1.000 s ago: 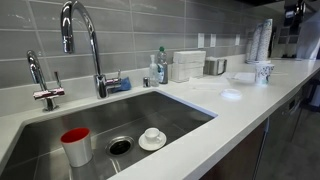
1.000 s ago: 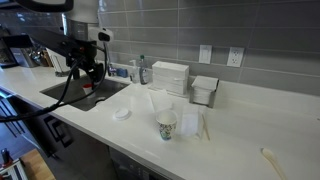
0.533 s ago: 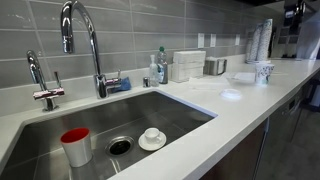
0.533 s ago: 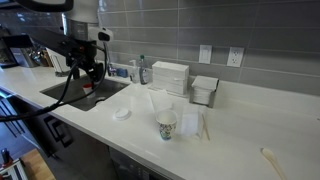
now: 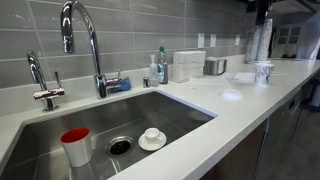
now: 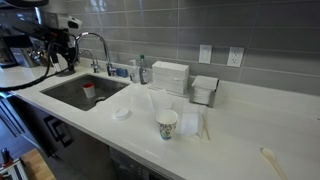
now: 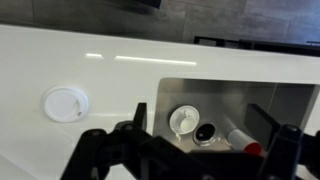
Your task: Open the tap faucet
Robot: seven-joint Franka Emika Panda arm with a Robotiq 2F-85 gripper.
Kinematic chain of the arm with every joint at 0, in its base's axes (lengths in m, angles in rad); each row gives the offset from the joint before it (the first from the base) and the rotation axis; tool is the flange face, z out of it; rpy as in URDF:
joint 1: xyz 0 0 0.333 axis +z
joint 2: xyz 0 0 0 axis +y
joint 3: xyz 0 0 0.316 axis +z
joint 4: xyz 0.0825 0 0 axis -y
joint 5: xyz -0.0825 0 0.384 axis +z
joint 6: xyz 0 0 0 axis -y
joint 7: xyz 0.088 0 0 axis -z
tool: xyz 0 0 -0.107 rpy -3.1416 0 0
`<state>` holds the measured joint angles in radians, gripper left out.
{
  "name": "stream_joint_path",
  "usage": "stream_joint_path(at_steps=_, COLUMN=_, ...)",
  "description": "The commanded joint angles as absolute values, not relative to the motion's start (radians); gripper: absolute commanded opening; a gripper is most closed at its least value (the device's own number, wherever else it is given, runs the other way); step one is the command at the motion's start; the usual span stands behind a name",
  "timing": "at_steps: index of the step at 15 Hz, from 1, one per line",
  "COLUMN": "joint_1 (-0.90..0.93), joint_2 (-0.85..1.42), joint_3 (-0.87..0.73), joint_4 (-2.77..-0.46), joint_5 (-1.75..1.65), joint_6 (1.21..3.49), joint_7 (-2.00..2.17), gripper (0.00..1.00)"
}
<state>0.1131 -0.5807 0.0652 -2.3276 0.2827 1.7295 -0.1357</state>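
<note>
Tap faucet (image 6: 93, 35) near but clear of the claw (image 6: 64, 55), fingers spread wide, empty.

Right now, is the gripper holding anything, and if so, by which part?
Nothing is held. In the wrist view the gripper is open, with only the sink and the cups in it showing between its fingers. In an exterior view nothing touches the tap faucet.

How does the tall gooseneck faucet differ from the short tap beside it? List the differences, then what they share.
Height: the gooseneck faucet rises well above the short tap. Shape: the gooseneck faucet arches high into a thick downward nozzle; the short tap is slim, its spout also hooked over. Handles: the short tap has small side handles low down; the gooseneck faucet's arch is bare. Both are shiny chrome, behind the sink.
</note>
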Motion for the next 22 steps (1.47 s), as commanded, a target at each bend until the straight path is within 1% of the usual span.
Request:
stream_joint_path(at_steps=1, joint_1=0.16, joint_2=-0.504, joint_3=0.197, joint_4=-2.276, joint_5=0.385, joint_6=1.897, joint_7=0.091, gripper=1.0)
stream_joint_path(at_steps=4, joint_1=0.174, joint_2=-0.376, joint_3=0.314, joint_4=-2.184, joint_5=0.366, joint_6=2.084, joint_7=0.275, gripper=1.0)
stream_joint_path(at_steps=6, joint_1=0.162, joint_2=-0.27, joint_3=0.376, joint_4=-2.106, joint_5=0.29, joint_6=2.198, joint_7=0.375, gripper=1.0)
stream_joint_path(at_steps=9, joint_1=0.153, joint_2=-0.113, joint_3=0.416, joint_4=-1.991, joint_5=0.128, joint_6=2.286, joint_7=0.498, gripper=1.0)
stream_joint_path(at_steps=15, joint_1=0.231, joint_2=0.163, joint_3=0.351, joint_4=-1.789, joint_5=-0.239, joint_6=2.338, joint_7=0.622, gripper=1.0)
stream_joint_path(at_steps=19, joint_1=0.314, joint_2=0.293, joint_3=0.283, joint_4=-1.677, joint_5=-0.298, joint_6=2.357, joint_7=0.616, gripper=1.0)
stream_joint_path(at_steps=20, joint_1=0.307, joint_2=0.222, joint_3=0.276, joint_4=-1.745, joint_5=-0.241, joint_6=2.349, joint_7=0.591, gripper=1.0)
stream_joint_path(at_steps=22, joint_1=0.334, joint_2=0.27, joint_3=0.257, joint_4=-1.701, joint_5=-0.252, joint_6=2.352, joint_7=0.59, gripper=1.0)
